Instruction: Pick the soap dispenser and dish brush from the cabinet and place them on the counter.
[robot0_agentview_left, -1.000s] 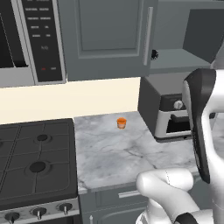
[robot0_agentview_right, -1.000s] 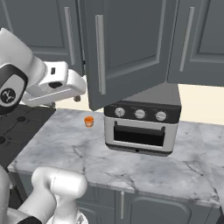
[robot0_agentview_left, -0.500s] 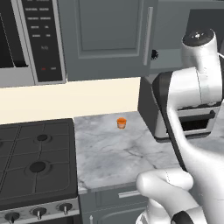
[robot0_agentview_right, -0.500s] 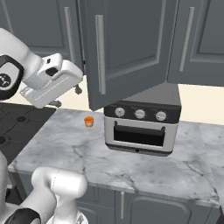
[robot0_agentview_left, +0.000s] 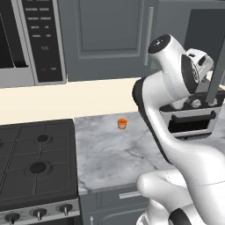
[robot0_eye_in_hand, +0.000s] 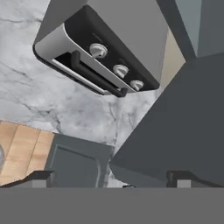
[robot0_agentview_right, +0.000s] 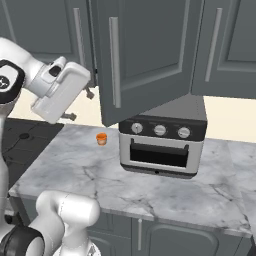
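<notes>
Black gas stove (robot0_agentview_left: 35,162) meets the left edge of the marble counter (robot0_agentview_left: 110,154). Near the counter's back edge stands a tiny orange cup (robot0_agentview_left: 122,123). Right of it, the released gripper (robot0_agentview_right: 80,105) hangs beside the open cabinet door (robot0_agentview_right: 145,55), grasping nothing, above a toaster oven (robot0_agentview_right: 162,137).

base views flank counter (robot0_agentview_left: 114,149); hand view looks down.

Grey-white veined counter (robot0_agentview_left: 110,154), grey-blue cabinet (robot0_agentview_right: 145,55) (panelled), 1 orange cup (robot0_agentview_left: 122,123).
</notes>
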